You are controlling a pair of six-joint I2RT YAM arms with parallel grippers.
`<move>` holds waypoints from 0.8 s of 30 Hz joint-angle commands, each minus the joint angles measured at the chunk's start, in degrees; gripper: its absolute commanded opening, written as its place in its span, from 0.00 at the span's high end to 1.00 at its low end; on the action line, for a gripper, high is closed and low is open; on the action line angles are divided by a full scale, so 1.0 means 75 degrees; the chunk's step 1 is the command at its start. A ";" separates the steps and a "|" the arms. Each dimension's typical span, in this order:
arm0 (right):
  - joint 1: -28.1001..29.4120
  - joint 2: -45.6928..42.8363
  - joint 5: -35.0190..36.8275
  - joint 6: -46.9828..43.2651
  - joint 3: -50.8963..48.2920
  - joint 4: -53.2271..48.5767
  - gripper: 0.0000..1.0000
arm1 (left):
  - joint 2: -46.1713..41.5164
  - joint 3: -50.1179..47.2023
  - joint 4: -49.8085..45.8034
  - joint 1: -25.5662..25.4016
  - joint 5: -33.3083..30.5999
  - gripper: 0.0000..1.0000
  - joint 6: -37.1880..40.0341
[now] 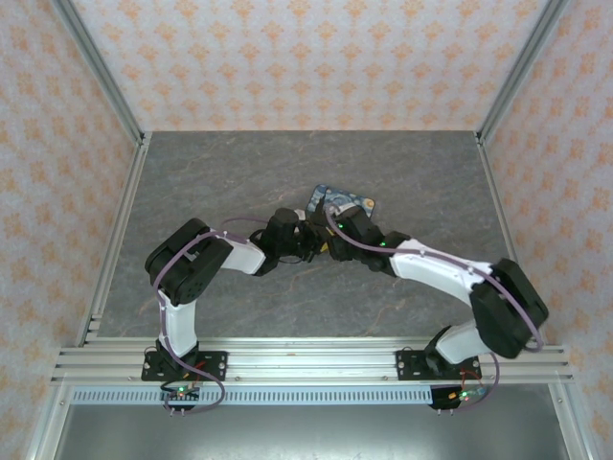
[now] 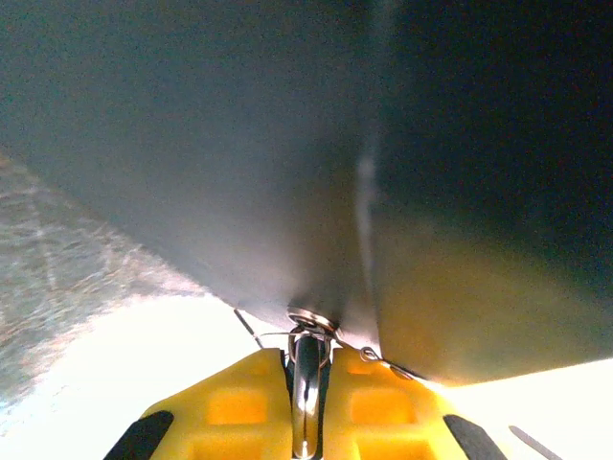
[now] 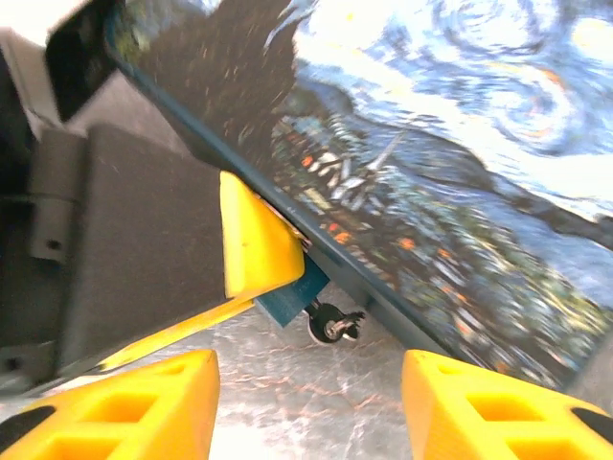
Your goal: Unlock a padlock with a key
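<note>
One grey stone-patterned bench carries the whole job. Both arms reach in from its near edge to meet at its middle, the left arm from the left and the right arm from the right, so that both wrists can work on the same spot. Just on the far side of that meeting point lies the blue box with the swirled night-sky print, close enough to crowd both wrist views. The right pincer stands wide with only bench between its fingers, seemingly free to steady whatever needs it. The left pincer is clamped narrow on the key, a thin bright shaft held pointing forward, presumably so its tip can be steered. A small teal block beneath the left pincer's finger may be the padlock; I cannot tell for sure.
</note>
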 commanded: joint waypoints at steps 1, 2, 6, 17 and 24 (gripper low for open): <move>-0.0163 -0.0484 -0.0735 0.1355 -0.0515 0.0575 0.45 | -0.0260 -0.0107 -0.0340 -0.0073 0.0154 1.00 0.0380; -0.0193 -0.0534 -0.0963 0.1596 -0.0668 0.0755 0.45 | -0.0280 -0.0144 -0.0388 -0.0072 0.0155 0.99 0.0450; -0.0210 -0.0455 -0.1491 0.2690 -0.1259 0.1653 0.45 | -0.0527 -0.0291 -0.0825 -0.0073 0.0090 0.73 0.0888; -0.0955 0.0231 -0.1838 0.3430 -0.1657 0.3061 0.44 | -0.1745 -0.0963 -0.2000 -0.0018 -0.0438 0.16 0.1669; -0.1889 0.0902 -0.2329 0.2917 -0.0579 0.2927 0.45 | -0.2114 -0.0797 -0.2839 0.0019 -0.0786 0.11 0.2111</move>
